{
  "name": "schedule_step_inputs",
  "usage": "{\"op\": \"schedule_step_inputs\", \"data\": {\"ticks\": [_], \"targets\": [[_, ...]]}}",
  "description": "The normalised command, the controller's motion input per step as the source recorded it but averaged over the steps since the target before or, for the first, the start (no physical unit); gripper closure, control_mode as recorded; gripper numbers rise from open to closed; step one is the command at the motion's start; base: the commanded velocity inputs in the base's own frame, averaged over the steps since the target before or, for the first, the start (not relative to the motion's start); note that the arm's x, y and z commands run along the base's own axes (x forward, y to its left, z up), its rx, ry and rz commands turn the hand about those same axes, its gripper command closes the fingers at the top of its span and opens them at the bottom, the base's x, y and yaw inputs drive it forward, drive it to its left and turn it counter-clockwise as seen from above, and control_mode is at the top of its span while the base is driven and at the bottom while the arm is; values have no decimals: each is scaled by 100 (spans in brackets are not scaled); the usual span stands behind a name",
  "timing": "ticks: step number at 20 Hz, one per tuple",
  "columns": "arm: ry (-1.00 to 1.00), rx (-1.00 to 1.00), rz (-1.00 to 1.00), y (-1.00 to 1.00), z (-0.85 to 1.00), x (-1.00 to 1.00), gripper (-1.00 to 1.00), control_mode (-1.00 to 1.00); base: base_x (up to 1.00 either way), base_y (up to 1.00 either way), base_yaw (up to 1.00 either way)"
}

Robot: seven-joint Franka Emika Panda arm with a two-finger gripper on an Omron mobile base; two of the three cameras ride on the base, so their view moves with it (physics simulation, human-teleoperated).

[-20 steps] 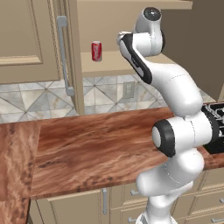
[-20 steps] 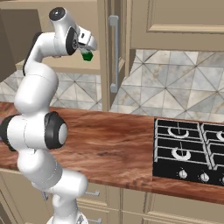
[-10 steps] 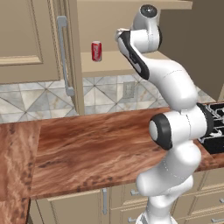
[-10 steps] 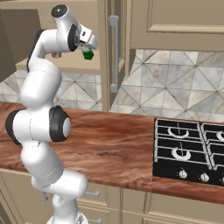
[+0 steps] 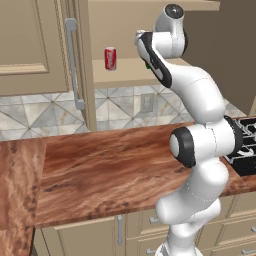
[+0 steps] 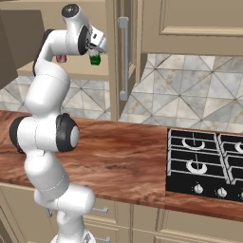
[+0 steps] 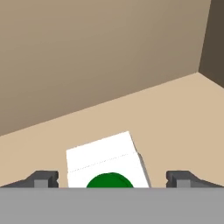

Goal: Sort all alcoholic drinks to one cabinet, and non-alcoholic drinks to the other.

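Inside the open cabinet, resting on its shelf between the wide-spread tips of the end effector: small green-and-white carton, probably light, easily dented, best pinched gently across flat sides; red can nearby.

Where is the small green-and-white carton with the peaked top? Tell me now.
The green-and-white carton stands on the open cabinet's tan shelf, between the open gripper fingers, to the right of the red soda can.
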Motion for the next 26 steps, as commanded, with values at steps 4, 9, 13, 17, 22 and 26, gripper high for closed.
{"op": "schedule_step_inputs", "data": {"ticks": [4, 9, 13, 17, 22, 26], "targets": [[0, 1, 0, -12, -9, 22, -100, -100, 0, 0, 0], [0, 1, 0, -3, -5, 0, -100, -100, 0, 0, 0], [-1, 0, 0, 0, -9, 0, -100, -100, 0, 0, 0], [-5, 0, 0, 0, -18, 0, -100, -100, 0, 0, 0], [-5, 0, 0, 6, -23, 19, -100, -100, 0, 0, 0], [-2, 0, 0, 9, -21, 36, -100, -100, 0, 0, 0]]}}
